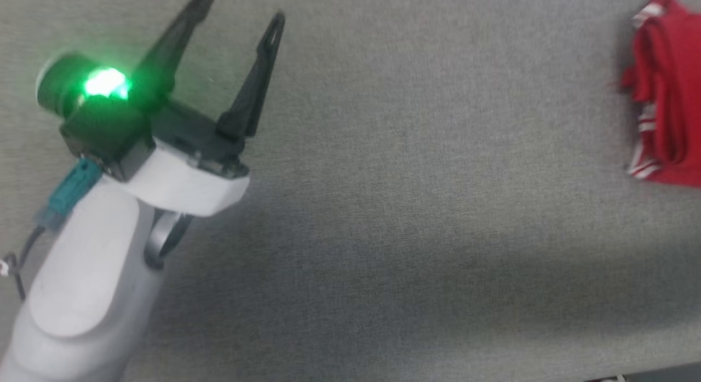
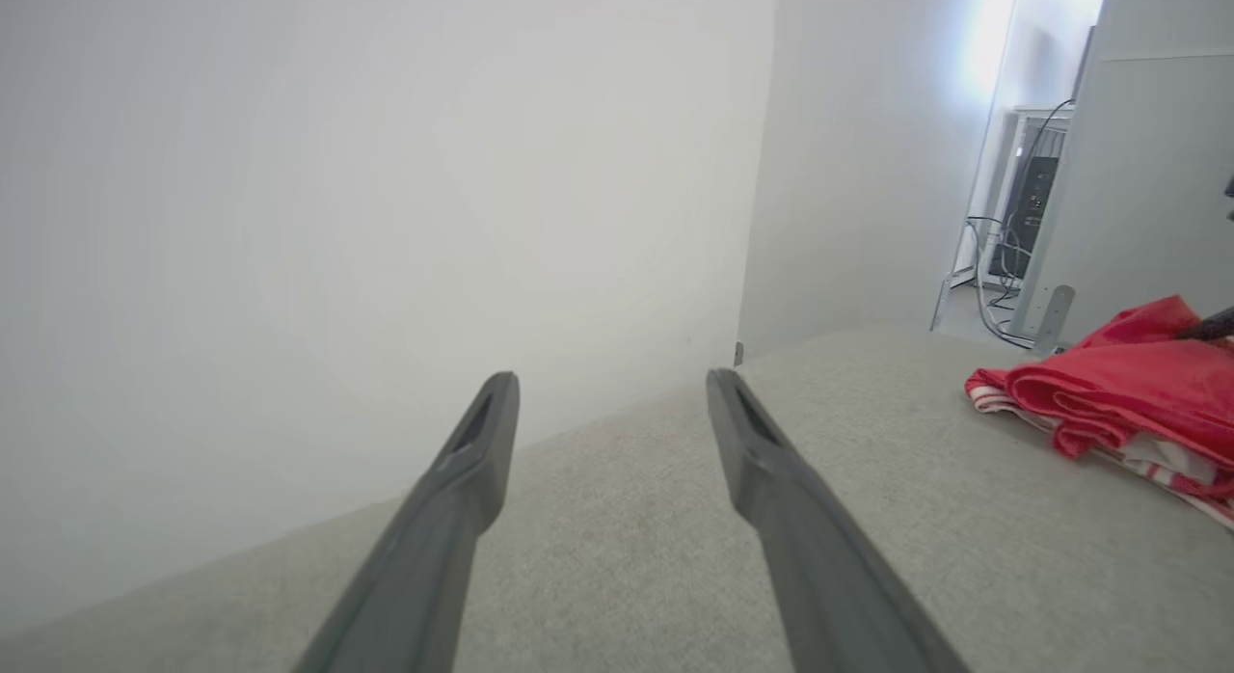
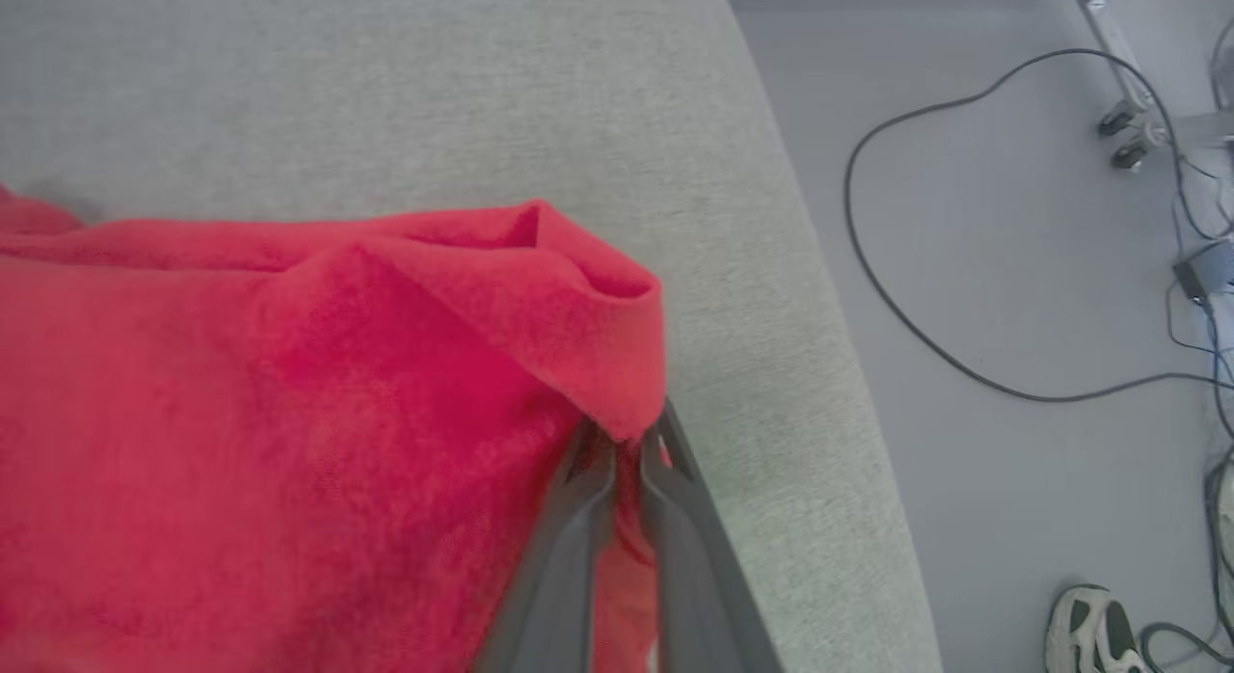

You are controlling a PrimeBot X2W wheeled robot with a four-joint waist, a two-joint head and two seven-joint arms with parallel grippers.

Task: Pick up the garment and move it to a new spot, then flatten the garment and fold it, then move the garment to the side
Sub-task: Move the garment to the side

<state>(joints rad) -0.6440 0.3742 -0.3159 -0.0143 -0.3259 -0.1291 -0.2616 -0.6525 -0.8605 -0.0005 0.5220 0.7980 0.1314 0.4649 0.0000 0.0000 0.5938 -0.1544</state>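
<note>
I read the job as nearly done. The soft bright-red garment with red-and-white striped trim point(image 1: 665, 97) lies folded into a layered bundle on the grey cloth-covered counter point(image 1: 411, 207), so only the final shift aside looks to be left, and it is under way. What I do have is a grip. My right claw point(image 3: 625, 440) is drawn together on a raised fold at the garment's point(image 3: 289, 413) edge, red cloth pinched between its two dark fingers. From that claw the bulk of the fabric spreads to the left of the fingers and beneath them, while the counter's point(image 3: 386, 94) rounded edge runs just to its right, with the floor and loose cables beyond. The pinched fold is clear of the surface. My left claw point(image 1: 241, 7) holds nothing, its fingers spread wide, and hangs over bare counter. The garment sits well apart from it, far off to its right. Through the left wrist camera I see that claw point(image 2: 611, 384) pointing past the garment point(image 2: 1128, 384), which lies ahead and to the right of its fingers.
</note>
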